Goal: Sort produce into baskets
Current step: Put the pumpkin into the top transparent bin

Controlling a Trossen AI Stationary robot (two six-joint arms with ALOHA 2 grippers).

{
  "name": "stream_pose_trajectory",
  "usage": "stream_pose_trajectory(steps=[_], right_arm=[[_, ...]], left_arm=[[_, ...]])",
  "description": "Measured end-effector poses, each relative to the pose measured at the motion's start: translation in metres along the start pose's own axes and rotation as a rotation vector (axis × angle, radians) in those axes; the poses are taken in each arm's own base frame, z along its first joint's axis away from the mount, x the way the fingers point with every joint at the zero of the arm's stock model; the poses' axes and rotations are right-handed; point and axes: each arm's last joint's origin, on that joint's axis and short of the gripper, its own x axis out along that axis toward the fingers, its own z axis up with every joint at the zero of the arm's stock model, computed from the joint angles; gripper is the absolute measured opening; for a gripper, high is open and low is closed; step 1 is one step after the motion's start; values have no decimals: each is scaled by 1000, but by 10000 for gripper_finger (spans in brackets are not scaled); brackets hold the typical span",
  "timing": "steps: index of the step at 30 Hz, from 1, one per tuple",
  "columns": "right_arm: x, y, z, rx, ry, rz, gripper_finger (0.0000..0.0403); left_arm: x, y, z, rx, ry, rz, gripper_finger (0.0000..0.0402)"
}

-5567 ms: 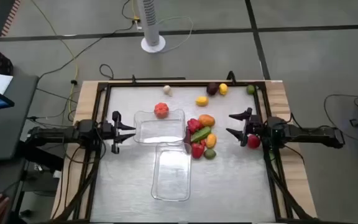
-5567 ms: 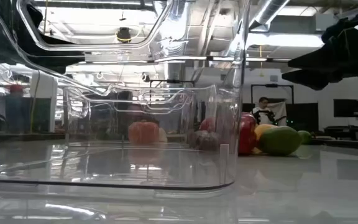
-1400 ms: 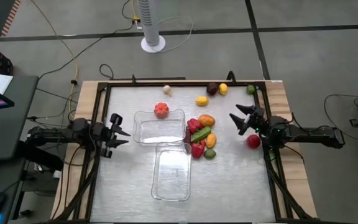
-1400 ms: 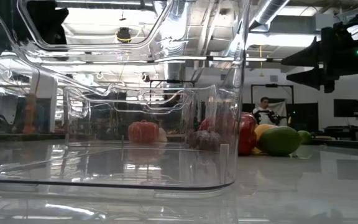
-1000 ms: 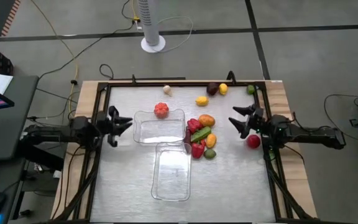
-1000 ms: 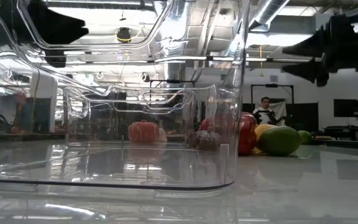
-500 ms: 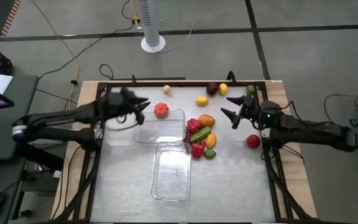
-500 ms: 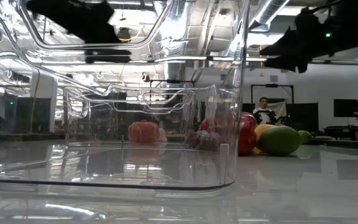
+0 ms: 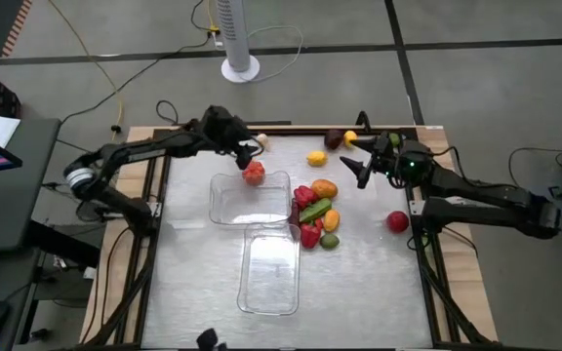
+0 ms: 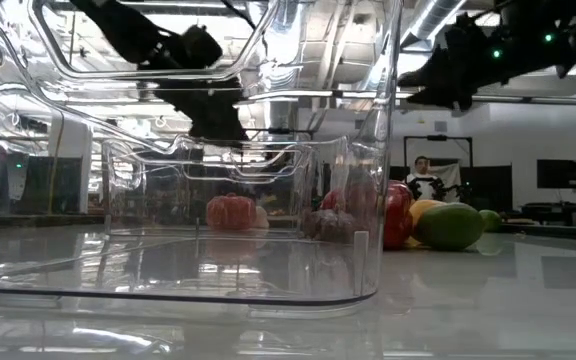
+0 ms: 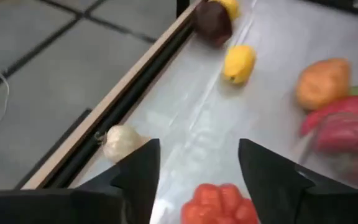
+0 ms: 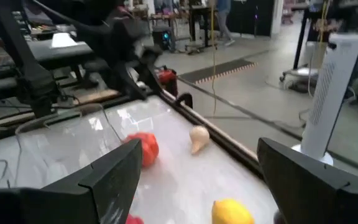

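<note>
My left gripper (image 9: 248, 149) is open, in the air over the table's far side, just above a red-orange tomato-like piece (image 9: 253, 173); in the left wrist view that piece (image 11: 219, 202) lies between my fingers, untouched. A whitish piece (image 9: 261, 141) lies by the far edge. My right gripper (image 9: 359, 161) is open and empty in the air, right of a yellow piece (image 9: 316, 157). Two clear baskets (image 9: 224, 198) (image 9: 269, 283) stand mid-table. Several pieces lie in a pile (image 9: 312, 210) by their right side.
A dark maroon piece (image 9: 333, 138), a yellow one (image 9: 350, 139) and a green one (image 9: 394, 139) lie at the far right corner. A red piece (image 9: 397, 221) lies near the right edge. A raised dark frame (image 9: 261, 128) runs round the table.
My left gripper has swung from the table's left edge toward the far edge and the right, to above the red-orange piece. My right gripper has gone toward the far edge and a little left. No produce or basket has moved.
</note>
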Motion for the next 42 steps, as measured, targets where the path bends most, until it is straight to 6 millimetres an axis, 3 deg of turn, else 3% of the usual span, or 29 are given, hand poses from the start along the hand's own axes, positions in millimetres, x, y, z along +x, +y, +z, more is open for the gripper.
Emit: stream_pose_trajectory(steps=[12,24,33,38,42], right_arm=[[-3,2,46,-113,-112,3,345],[-3,2,59,-214,-139,-3,345],[5,4,56,-217,-123,45,345],[8,4,54,-208,-116,46,345],[8,4,53,-198,-100,47,345]], left_arm=[[61,17,32,-134,253,77,323],[110,45,43,-146,417,173,326],[112,42,45,-66,466,246,326],[98,35,53,72,491,298,326],[81,24,52,118,577,226,326]])
